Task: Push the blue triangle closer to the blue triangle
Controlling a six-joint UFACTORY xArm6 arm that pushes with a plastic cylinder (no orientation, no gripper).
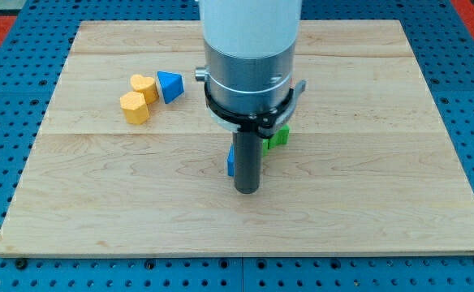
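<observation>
obstacles: blue block point(230, 160), green block point(278, 136) behind rod | free: view's right, bottom

My tip point(246, 191) beside blue block point(230, 160), blue triangle point(170, 85) well apart, view's upper left.

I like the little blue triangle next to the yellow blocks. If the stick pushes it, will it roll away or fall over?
The blue triangle looks flat-sided and low, so it would probably slide on the smooth wooden board rather than roll. It sits wide on its base, so tipping seems unlikely. It might twist if pushed on a corner, and bump the yellow blocks touching it. My tip is far off.
</observation>
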